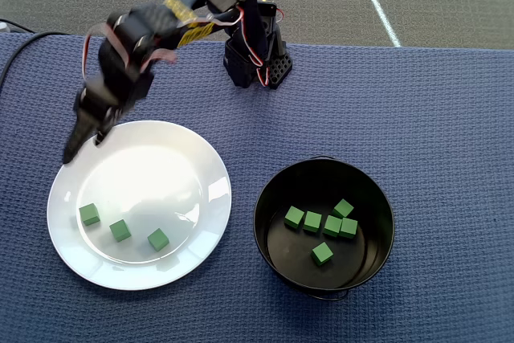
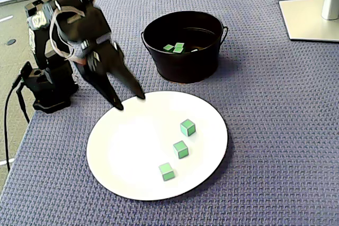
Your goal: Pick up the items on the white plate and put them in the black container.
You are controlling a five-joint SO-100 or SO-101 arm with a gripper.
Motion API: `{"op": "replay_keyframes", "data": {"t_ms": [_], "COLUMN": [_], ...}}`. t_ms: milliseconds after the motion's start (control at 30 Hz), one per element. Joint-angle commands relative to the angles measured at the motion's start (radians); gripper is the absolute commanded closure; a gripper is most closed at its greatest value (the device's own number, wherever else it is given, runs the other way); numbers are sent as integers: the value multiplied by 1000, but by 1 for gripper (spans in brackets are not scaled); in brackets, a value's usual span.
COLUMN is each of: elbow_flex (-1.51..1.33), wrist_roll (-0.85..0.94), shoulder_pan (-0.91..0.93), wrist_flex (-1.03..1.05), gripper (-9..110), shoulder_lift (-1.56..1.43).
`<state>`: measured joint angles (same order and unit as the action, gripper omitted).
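Observation:
Three small green cubes (image 1: 120,230) (image 2: 180,149) lie in a row on the white plate (image 1: 161,166) (image 2: 132,157). Inside the black container (image 1: 261,234) (image 2: 185,67) lie several more green cubes (image 1: 322,253) (image 2: 175,47). My gripper (image 1: 83,147) (image 2: 131,102) hangs open and empty over the plate's rim on the side nearest the arm's base. Its fingertips point down and sit well apart from the cubes. It is somewhat motion-blurred in both views.
The arm's base (image 1: 257,66) (image 2: 47,86) stands at the edge of the blue woven cloth, with a black cable (image 1: 32,42) trailing off it. A white monitor foot (image 2: 310,17) sits at the far right of the fixed view.

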<state>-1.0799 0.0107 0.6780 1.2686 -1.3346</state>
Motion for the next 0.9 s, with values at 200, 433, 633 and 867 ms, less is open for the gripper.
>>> {"op": "replay_keyframes", "data": {"t_ms": [200, 433, 633, 867], "elbow_flex": [32, 494, 551, 887], "wrist_roll": [-446, -551, -500, -425], "shoulder_pan": [-249, -288, -258, -287], "wrist_flex": [34, 316, 258, 316], "gripper": [69, 71, 71, 74], "shoulder_lift": [198, 505, 601, 804]}}
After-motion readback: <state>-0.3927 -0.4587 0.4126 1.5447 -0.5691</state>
